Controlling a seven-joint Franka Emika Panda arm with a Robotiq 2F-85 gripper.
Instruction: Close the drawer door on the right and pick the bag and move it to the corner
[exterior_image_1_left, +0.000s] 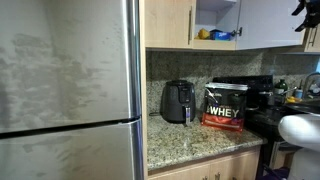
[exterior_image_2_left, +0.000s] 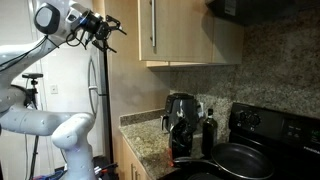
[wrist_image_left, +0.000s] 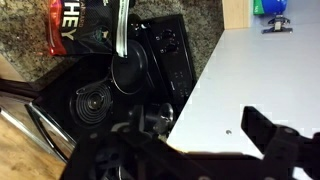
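While the upper cabinet door (exterior_image_1_left: 268, 25) hangs open, the gripper (exterior_image_2_left: 103, 28) hovers high beside its free edge, jaws spread wide and empty, apparently poised to push it shut; the bag (exterior_image_1_left: 225, 105) stands well below it on the countertop (exterior_image_1_left: 190, 140), next to the air fryer (exterior_image_1_left: 178, 100).

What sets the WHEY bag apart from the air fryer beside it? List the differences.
The bag has white lettering and a red bottom band; the air fryer is plain black. The bag is flat-fronted and wider; the air fryer rounded and narrower. Both are mostly black, upright on the granite countertop.
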